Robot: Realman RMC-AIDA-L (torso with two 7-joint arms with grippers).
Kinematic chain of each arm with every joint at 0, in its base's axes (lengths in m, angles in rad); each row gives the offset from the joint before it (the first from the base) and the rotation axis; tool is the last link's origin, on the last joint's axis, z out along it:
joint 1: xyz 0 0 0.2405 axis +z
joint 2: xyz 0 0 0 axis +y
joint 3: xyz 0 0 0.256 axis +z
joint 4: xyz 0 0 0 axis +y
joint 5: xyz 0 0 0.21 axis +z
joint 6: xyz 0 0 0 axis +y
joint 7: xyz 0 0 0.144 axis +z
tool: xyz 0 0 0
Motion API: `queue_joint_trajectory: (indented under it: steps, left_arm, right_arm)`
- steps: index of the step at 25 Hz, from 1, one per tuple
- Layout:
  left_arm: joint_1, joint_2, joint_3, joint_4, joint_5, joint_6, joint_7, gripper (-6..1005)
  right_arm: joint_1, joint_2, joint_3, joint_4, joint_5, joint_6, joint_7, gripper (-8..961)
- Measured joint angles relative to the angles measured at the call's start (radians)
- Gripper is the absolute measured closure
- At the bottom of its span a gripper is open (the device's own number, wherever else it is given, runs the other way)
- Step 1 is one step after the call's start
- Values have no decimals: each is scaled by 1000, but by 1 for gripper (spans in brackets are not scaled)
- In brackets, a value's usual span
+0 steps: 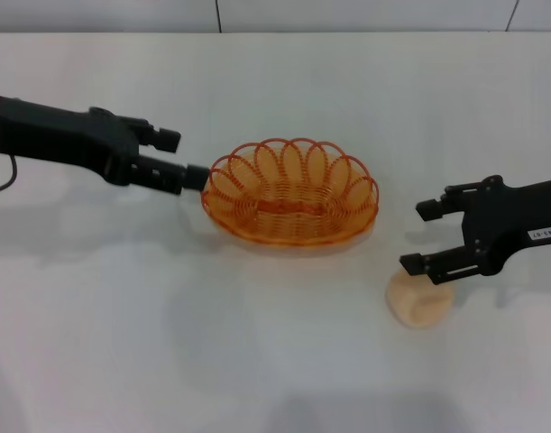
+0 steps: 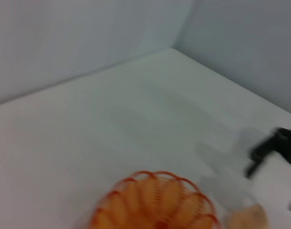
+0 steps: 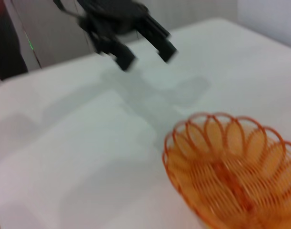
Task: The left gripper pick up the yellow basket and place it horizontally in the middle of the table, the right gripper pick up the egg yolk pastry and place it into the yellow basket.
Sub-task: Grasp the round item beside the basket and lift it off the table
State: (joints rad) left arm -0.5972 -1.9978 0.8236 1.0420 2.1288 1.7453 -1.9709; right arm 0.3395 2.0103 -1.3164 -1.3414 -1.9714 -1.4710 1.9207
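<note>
- The yellow basket (image 1: 291, 192) lies lengthwise across the middle of the table (image 1: 275, 361), so I judge its step as good as done and the pastry as my next job.
- My left gripper (image 1: 187, 158) sits just beside the basket's left end, fingers spread; the lower finger looks to reach the rim, though I cannot tell if it touches.
- The basket is thin wicker, so I expect it to be light, springy and quick to slide; the looped rim is the place to pinch.
- The egg yolk pastry (image 1: 419, 299) rests on the table near the basket's right end, apart from it.
- My right gripper (image 1: 420, 236) hangs open, its lower finger just above the pastry's top.
- I judge the pastry soft and crumbly: take it across its widest part, squeezing gently.
</note>
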Motion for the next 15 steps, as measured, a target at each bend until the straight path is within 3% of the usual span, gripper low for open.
queue_joint_trajectory:
  steps: [15]
  left_arm:
    - [-17,-16,17,2,-5,42,38,111]
  right_arm:
    - [15,2,-48,-74,-199,-44,104,183]
